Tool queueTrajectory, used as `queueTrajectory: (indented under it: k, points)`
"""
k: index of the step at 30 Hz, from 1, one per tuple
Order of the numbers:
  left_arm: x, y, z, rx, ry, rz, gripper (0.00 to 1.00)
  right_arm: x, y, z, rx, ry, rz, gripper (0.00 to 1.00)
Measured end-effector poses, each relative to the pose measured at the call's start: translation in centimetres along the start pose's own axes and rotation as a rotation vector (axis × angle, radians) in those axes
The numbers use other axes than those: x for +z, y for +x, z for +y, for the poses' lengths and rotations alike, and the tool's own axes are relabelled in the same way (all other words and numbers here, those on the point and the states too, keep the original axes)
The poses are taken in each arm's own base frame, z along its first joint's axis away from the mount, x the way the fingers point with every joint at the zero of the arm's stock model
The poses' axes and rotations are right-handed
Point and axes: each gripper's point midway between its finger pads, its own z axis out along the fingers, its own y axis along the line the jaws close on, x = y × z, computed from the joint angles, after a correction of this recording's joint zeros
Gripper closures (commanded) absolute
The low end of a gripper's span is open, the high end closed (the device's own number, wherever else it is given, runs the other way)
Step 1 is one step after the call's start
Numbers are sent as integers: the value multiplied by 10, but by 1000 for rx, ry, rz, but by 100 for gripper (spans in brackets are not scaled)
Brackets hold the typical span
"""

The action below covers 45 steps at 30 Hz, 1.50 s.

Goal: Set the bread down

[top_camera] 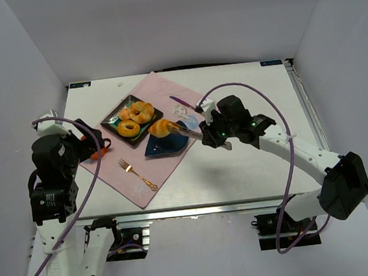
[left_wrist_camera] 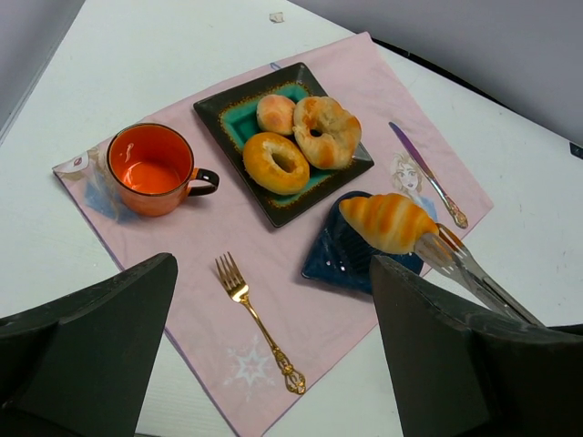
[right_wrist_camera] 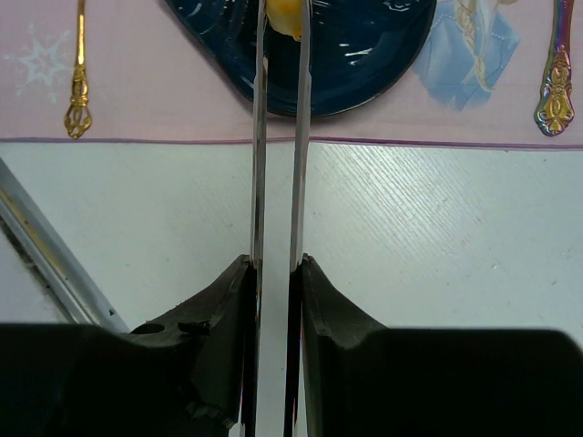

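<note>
The bread (top_camera: 162, 128) is a golden croissant-shaped roll, pinched at one end between the tips of metal tongs (top_camera: 187, 133). It is over the dark blue plate (top_camera: 167, 147); I cannot tell whether it touches. My right gripper (top_camera: 211, 135) is shut on the tongs' handles, to the right of the plate. The left wrist view shows the bread (left_wrist_camera: 387, 221), tongs (left_wrist_camera: 474, 273) and plate (left_wrist_camera: 335, 262). The right wrist view shows my right gripper (right_wrist_camera: 276, 273), the tongs (right_wrist_camera: 258, 137), the plate (right_wrist_camera: 364, 55) and the bread's tip (right_wrist_camera: 284, 14). My left gripper (top_camera: 97, 146) is open and empty (left_wrist_camera: 273, 364).
A black square plate (top_camera: 112, 121) holds a ring-shaped bread, a twisted bun and a small roll. An orange cup (left_wrist_camera: 150, 170), a gold fork (top_camera: 137, 174) and a knife (top_camera: 182, 103) lie on the pink placemat (top_camera: 153, 92).
</note>
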Motion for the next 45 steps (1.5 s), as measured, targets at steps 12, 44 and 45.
queueTrajectory:
  k: [12, 44, 45]
  points:
    - [0, -1, -1, -6, 2, 1, 2, 16, 27, -20, 23, 37, 65, 100]
    - [-1, -1, -1, -7, 2, -1, 2, 32, 57, -20, 86, 9, 154, 47]
    - [-1, -1, -1, -7, 3, -1, 2, 31, 57, -20, 86, 9, 155, 47]
